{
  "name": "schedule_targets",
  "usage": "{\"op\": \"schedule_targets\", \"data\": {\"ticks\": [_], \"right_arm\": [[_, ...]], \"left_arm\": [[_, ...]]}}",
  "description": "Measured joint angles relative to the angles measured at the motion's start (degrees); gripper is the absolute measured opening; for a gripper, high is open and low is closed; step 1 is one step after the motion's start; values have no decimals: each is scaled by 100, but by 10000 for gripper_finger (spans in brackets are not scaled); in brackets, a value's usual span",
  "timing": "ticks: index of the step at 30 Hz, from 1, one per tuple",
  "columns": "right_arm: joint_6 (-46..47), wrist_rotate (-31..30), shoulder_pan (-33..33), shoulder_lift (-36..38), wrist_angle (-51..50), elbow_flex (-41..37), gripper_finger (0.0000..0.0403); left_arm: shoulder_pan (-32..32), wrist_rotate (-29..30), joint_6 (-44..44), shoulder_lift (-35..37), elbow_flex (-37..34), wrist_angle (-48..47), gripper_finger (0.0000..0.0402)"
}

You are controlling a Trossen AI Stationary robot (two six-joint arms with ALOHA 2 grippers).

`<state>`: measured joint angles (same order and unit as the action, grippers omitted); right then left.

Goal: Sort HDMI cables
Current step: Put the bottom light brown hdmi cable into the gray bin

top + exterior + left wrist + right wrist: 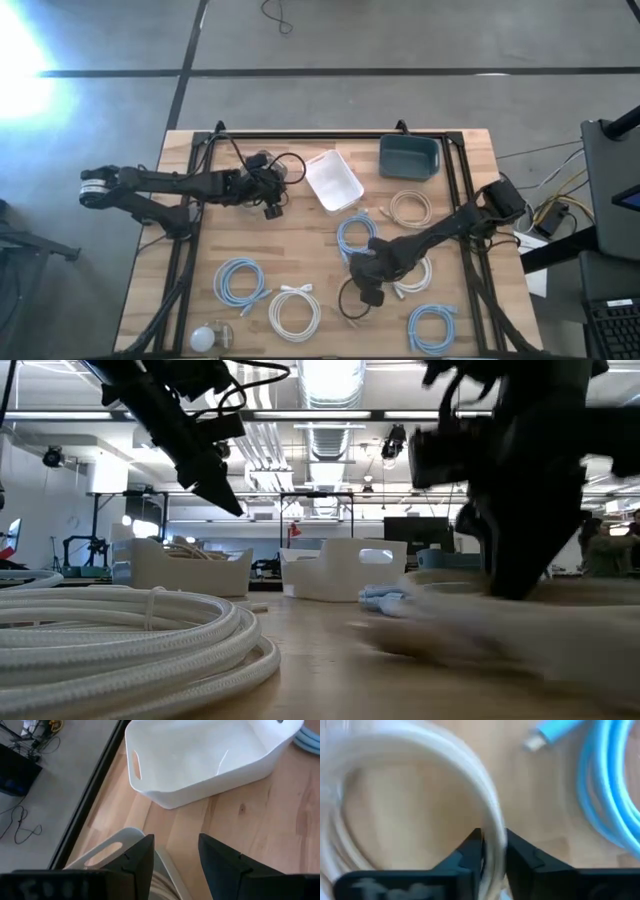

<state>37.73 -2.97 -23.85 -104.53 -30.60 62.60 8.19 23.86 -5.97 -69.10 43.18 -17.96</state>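
Between my right claw's [492,851] matt black plastic fingers [470,851] sits a white cable [485,815] with a smooth, faintly glossy jacket. Just beside that claw lies a light blue cable [607,795], equally slick, its plug [534,742] a dull pale metal. Under both runs the table [300,240], light wood with visible grain and knots, satin rather than shiny. Ahead of my left claw [175,855], whose fingers [222,862] are the same matt dark plastic, stands a white bin [200,760] of smooth, softly glossy plastic.
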Motion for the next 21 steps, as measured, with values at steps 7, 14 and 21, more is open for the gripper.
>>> {"op": "schedule_targets", "data": {"ticks": [7, 14, 21], "right_arm": [[-840, -145, 4, 43, -51, 670, 28], [-3119, -2206, 44, 50, -46, 1142, 29], [-4081, -4325, 521, 48, 203, 1218, 29]], "left_arm": [[-7, -48, 373, 0, -38, 26, 161], [-9, -1394, 1207, 0, -40, 494, 161], [-13, -3184, 1356, 0, -40, 956, 161]]}}
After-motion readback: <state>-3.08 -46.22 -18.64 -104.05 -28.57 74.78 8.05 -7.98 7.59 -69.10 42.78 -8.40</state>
